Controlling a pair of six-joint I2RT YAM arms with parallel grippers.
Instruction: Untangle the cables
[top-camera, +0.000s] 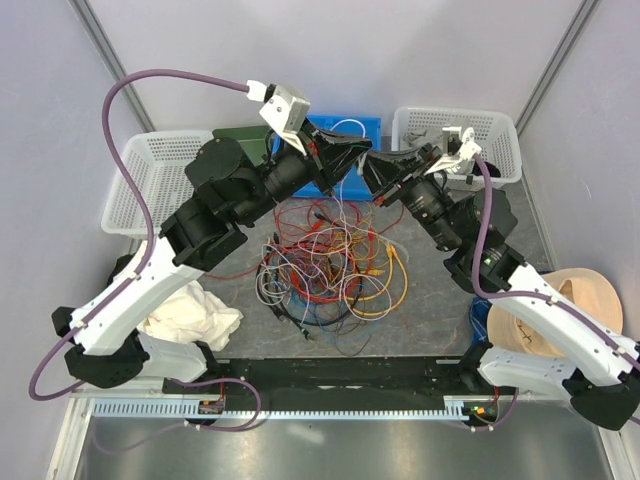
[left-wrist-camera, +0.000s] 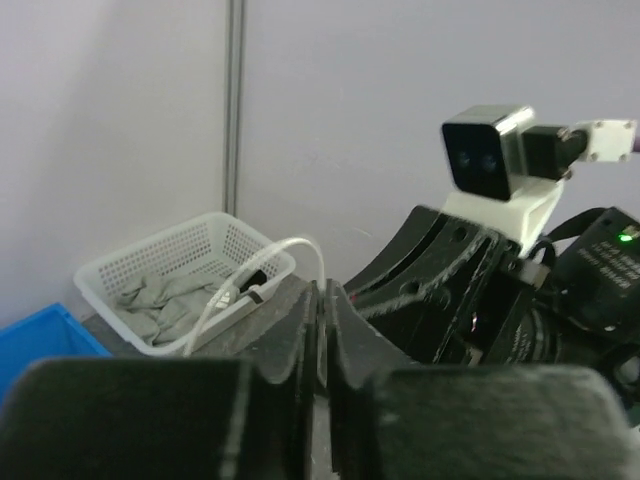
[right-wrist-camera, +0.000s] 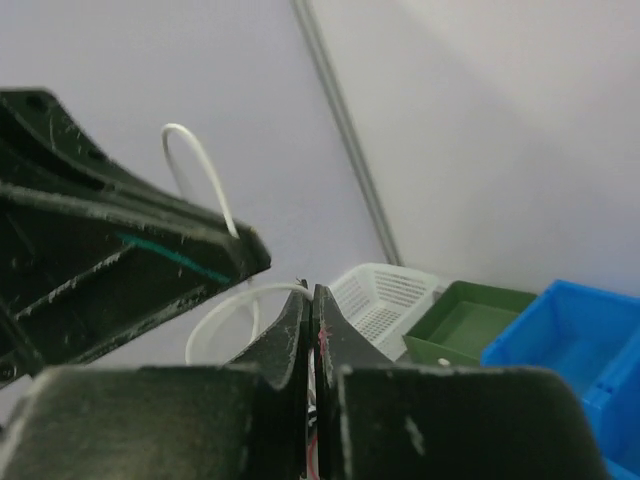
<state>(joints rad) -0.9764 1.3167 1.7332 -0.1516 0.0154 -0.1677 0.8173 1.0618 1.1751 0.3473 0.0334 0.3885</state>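
Top external: above the cables (top-camera: 330, 262), left gripper (left-wrist-camera: 322, 300) pinches a white cable (left-wrist-camera: 285, 242), right gripper (right-wrist-camera: 312, 300) clamped shut alongside; best pull apart slowly, watching for snags.

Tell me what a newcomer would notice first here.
A bright tangle of cables, red, orange, yellow and white, lies mid-table. Above its far side the left gripper and right gripper meet tip to tip, both shut. A white cable arches up at their tips, in front of a blue bin.
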